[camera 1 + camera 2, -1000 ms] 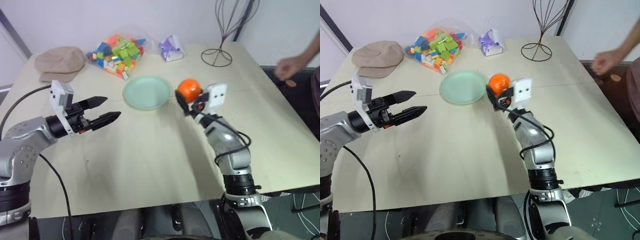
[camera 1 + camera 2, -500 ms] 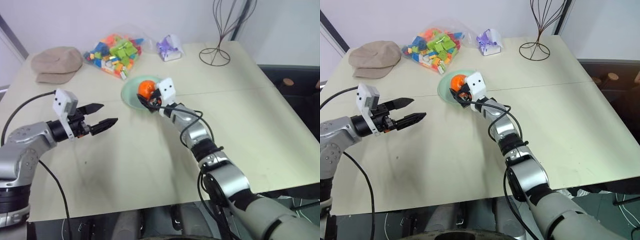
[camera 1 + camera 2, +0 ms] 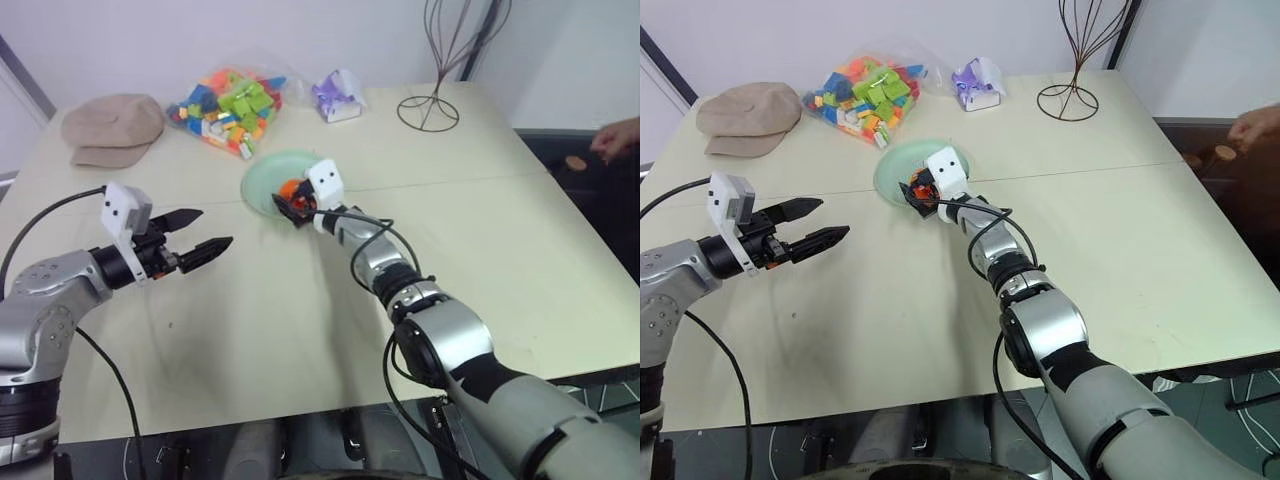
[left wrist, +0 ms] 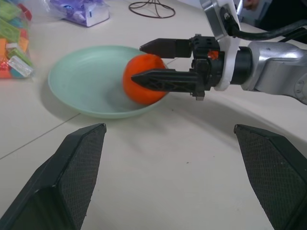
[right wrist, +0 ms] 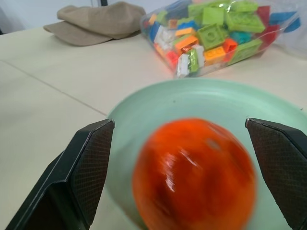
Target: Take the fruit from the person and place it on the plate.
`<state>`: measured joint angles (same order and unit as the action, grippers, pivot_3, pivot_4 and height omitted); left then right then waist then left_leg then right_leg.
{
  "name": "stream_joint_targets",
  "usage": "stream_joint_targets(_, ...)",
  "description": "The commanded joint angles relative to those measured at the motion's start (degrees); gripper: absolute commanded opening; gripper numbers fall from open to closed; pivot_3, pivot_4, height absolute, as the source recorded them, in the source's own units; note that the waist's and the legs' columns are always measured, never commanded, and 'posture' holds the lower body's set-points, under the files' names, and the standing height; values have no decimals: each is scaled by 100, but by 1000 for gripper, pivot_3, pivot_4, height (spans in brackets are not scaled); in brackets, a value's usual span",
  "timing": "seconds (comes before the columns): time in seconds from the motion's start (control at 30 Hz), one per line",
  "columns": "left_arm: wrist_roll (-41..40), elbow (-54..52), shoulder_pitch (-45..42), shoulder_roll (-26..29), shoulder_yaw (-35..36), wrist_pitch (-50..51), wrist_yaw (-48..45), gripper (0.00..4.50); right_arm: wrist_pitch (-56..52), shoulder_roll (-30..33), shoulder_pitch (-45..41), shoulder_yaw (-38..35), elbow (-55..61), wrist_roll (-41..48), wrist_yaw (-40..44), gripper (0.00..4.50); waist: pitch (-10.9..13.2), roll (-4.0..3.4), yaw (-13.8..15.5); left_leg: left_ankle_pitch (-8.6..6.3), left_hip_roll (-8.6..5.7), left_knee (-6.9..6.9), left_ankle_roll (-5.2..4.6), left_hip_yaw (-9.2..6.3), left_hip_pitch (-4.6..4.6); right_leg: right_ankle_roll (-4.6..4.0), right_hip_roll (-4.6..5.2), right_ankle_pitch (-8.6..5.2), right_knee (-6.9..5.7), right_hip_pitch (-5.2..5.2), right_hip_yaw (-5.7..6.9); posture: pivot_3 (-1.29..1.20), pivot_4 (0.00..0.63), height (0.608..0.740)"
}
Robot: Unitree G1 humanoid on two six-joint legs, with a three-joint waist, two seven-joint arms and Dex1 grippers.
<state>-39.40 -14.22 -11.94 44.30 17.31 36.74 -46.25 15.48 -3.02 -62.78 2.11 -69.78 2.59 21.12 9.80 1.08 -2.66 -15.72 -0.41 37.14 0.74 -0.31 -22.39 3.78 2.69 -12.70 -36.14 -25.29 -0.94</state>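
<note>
As one fruit (image 4: pixel 143 79) lies on one plate (image 4: pixel 84 81) | two right-gripper fingers (image 4: pixel 165 79) spread

Right arm stretched far forward over the table, right gripper (image 4: pixel 158 62) with its 2 fingers spread apart, left arm bent at the elbow and held low, left gripper (image 3: pixel 200 232) pointing inward, its 2 fingers parted, holding nothing

Cap (image 3: pixel 113 127), brick bag (image 3: pixel 229 110), wire stand (image 3: pixel 440 70).
</note>
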Motion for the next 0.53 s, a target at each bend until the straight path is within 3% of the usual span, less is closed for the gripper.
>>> stream_joint_targets(0.03, -101, -106, -97, 8, 298, -53, 92, 4500, 11, 68, -130, -311, 882, 319, 155, 4462, 1, -1, 2, 0, 0, 0, 0, 0, 0, 0, 0, 0, 0, 0, 0, 0, 150, 740)
stream_joint_targets(0.1, -75, -81, -66, 35, 350, -66, 119, 4500, -370, 176, 138, -398, 1867, 563, 363, 4462, 1, -2, 7, 0, 0, 0, 1, -1, -3, 0, 1, 0, 0, -3, 1, 0, 150, 740)
stream_joint_targets(0.33, 85, 129, 18, -32, 437, -153, 260, 4500, -3423, 1038, 2396, -182, 6867, 1432, 621, 4462, -1, 1, 62, -1, -2, -2, 0, -7, -9, 1, 10, 0, 6, 0, 7, 0, 150, 740)
stream_joint_targets(0.53, 346, 243, 98, -164, 389, -347, 476, 4500, -4600, 1735, 3648, -163, 8538, 1656, 594, 4462, 0, 0, 12, 0, -2, -1, -1, -5, -2, 0, 4, 0, 0, -1, 4, 0, 150, 740)
